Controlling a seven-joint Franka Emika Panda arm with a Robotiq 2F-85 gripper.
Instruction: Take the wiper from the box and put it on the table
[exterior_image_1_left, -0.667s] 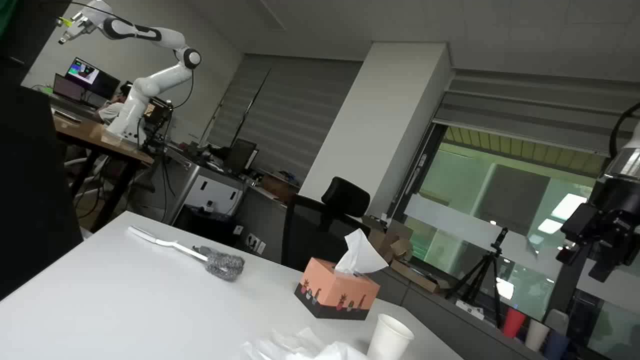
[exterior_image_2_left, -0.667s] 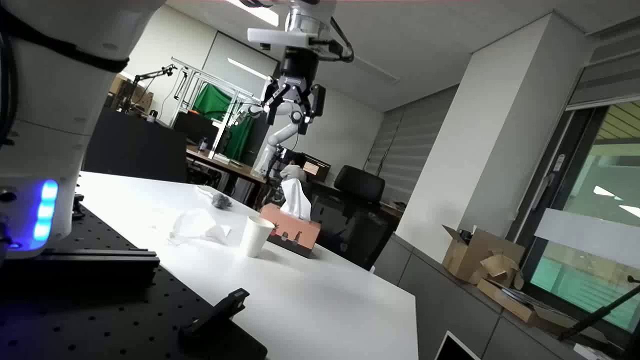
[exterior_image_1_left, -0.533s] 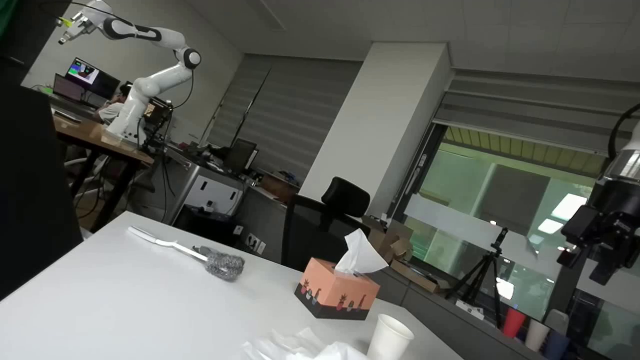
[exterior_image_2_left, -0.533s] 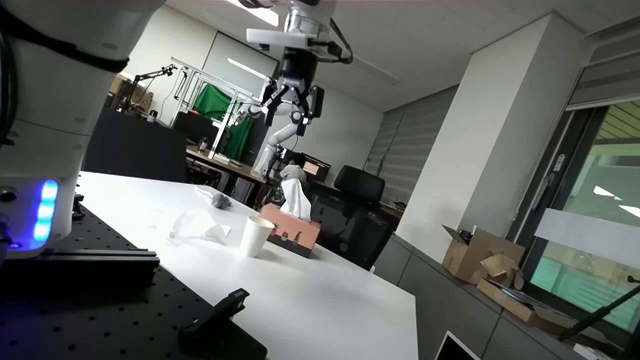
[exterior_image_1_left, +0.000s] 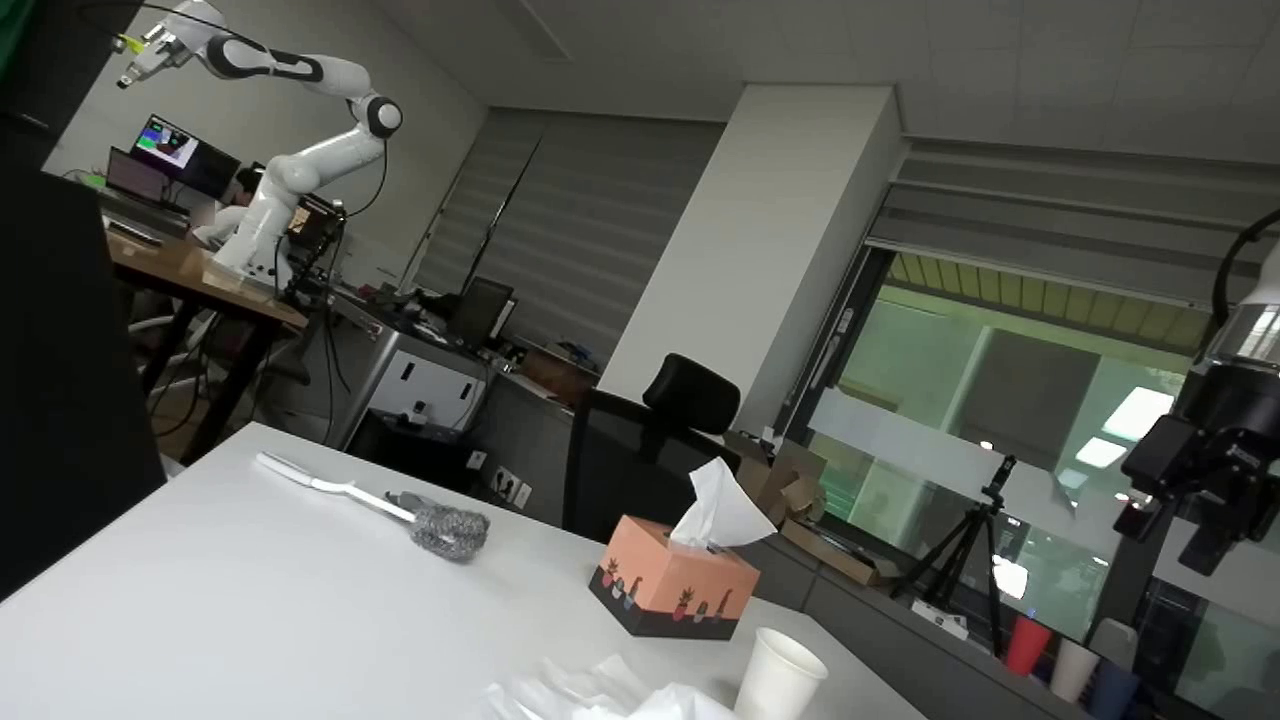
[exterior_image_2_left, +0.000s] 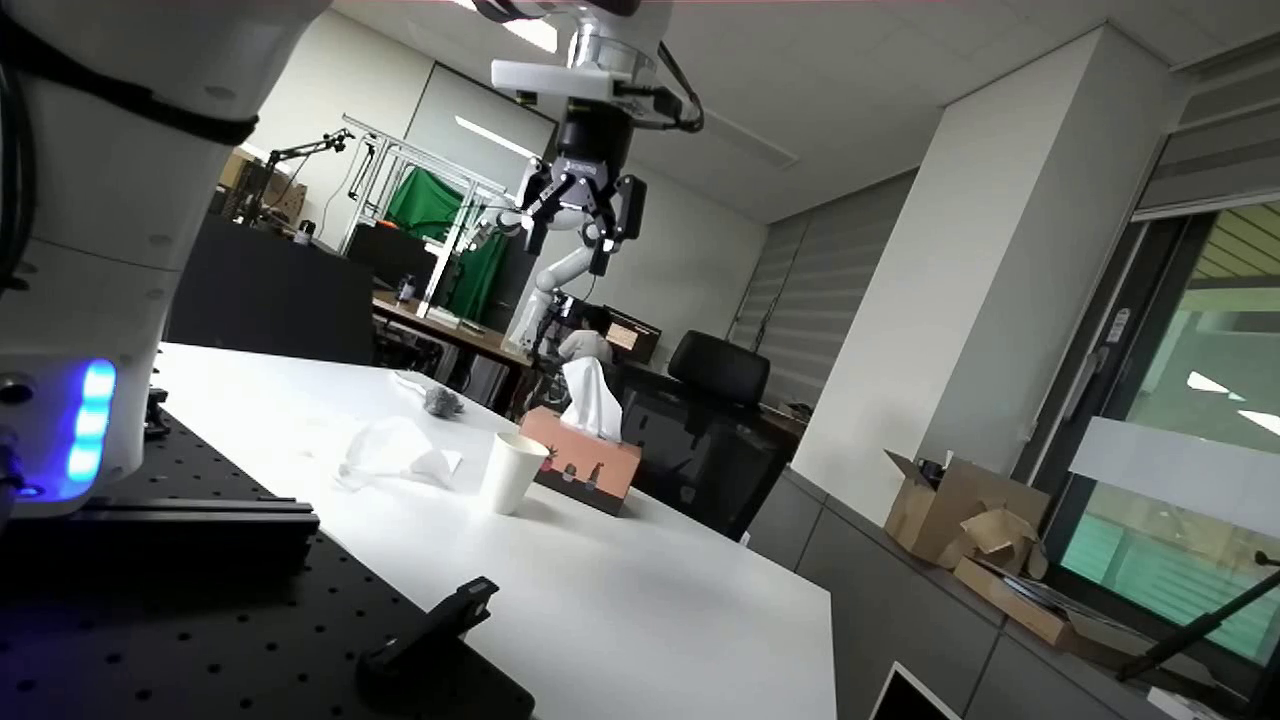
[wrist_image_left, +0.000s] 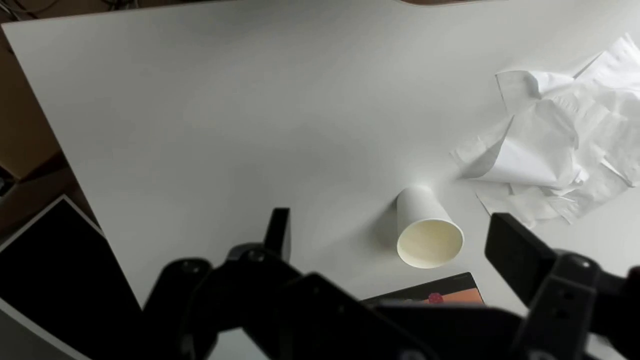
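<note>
The orange and black tissue box (exterior_image_1_left: 690, 590) stands on the white table (exterior_image_1_left: 300, 600). A white wiper sheet (exterior_image_1_left: 722, 512) sticks up out of its top. Both exterior views show the box (exterior_image_2_left: 580, 462) and the sheet (exterior_image_2_left: 590, 400). In the wrist view only a strip of the box (wrist_image_left: 457, 296) shows; my gripper hides the rest, sheet included. Crumpled white sheets (wrist_image_left: 545, 140) lie on the table, also in the exterior views (exterior_image_2_left: 395, 452) (exterior_image_1_left: 610, 692). My gripper (exterior_image_2_left: 566, 258) is open and empty, high above the table, its fingers (wrist_image_left: 389, 216) apart with nothing between them.
A white paper cup (wrist_image_left: 420, 215) stands beside the box, between it and the crumpled sheets. A white-handled grey brush (exterior_image_1_left: 448, 530) lies farther along the table. A black chair (exterior_image_1_left: 650, 460) stands behind the table edge. A black perforated plate (exterior_image_2_left: 200, 620) borders the table.
My gripper has sunk slightly. It stays open. The box, sheets, cup and brush have not moved.
</note>
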